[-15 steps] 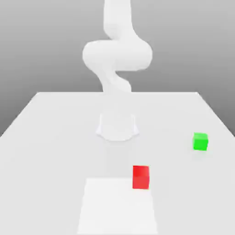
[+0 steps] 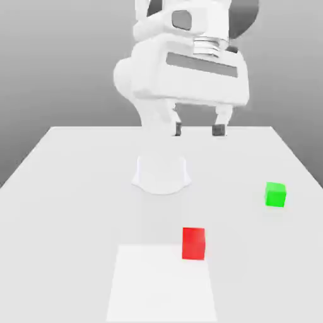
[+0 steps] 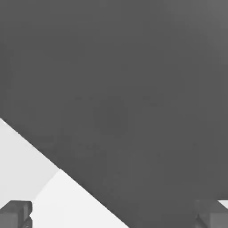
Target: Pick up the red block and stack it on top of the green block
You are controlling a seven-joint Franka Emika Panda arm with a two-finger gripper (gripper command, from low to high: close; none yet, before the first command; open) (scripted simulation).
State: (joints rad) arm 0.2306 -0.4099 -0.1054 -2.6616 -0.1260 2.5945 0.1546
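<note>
The red block sits nearest the exterior camera, on the corner of a paler square patch of the table. To take it cleanly I judge I should bring my gripper straight down over it, square to its faces. The green block lies farther back, well apart toward the exterior view's right. My gripper hangs high above both, fingers spread wide, holding nothing. I see no containers here.
</note>
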